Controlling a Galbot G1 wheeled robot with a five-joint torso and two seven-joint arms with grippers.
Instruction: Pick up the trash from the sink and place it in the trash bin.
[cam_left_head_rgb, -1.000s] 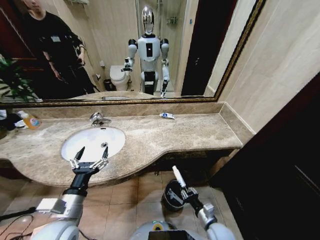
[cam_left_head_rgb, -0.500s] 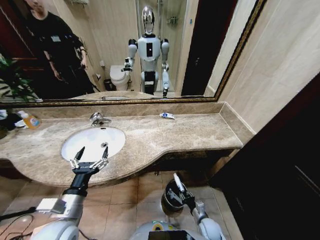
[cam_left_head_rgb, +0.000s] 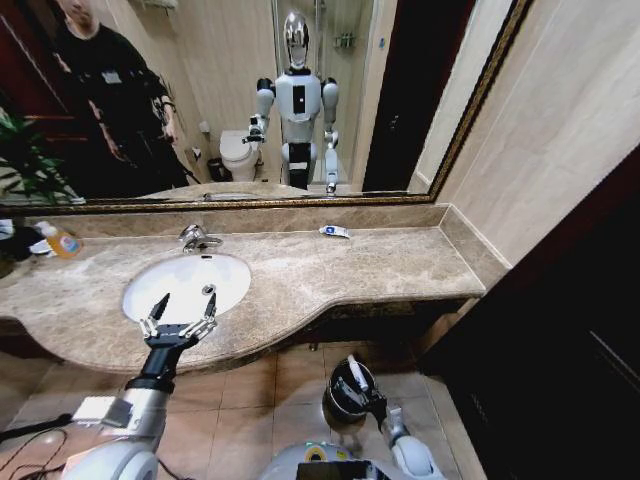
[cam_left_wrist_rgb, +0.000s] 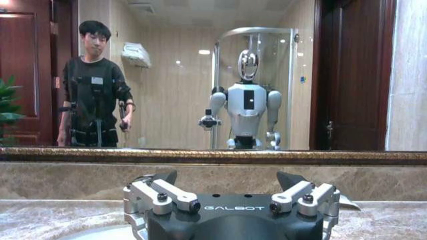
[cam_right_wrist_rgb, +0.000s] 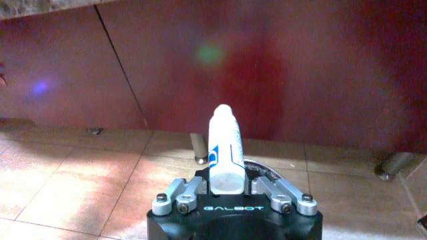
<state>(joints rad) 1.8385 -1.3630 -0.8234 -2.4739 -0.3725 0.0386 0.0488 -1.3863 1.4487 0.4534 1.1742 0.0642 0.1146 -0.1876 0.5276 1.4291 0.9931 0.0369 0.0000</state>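
Observation:
The white oval sink (cam_left_head_rgb: 187, 283) is set in the marble countertop. Well above it my left gripper (cam_left_head_rgb: 178, 318) hovers open, with nothing between its fingers (cam_left_wrist_rgb: 157, 189). Down at floor level my right gripper (cam_left_head_rgb: 366, 392) is shut on a white-and-blue tube (cam_left_head_rgb: 355, 371) of trash, right above the round black trash bin (cam_left_head_rgb: 331, 400). In the right wrist view the tube (cam_right_wrist_rgb: 224, 149) sticks straight out of the gripper (cam_right_wrist_rgb: 225, 181), and part of the bin's shiny rim (cam_right_wrist_rgb: 267, 167) shows past it.
Another white-and-blue tube (cam_left_head_rgb: 334, 231) lies on the countertop (cam_left_head_rgb: 380, 265) near the mirror. An orange-labelled bottle (cam_left_head_rgb: 60, 241) stands at the far left, and a chrome faucet (cam_left_head_rgb: 195, 238) behind the basin. A dark wooden panel (cam_right_wrist_rgb: 267, 75) rises behind the bin.
My right gripper has come down with the tube, closer to the bin. The left arm has not moved.

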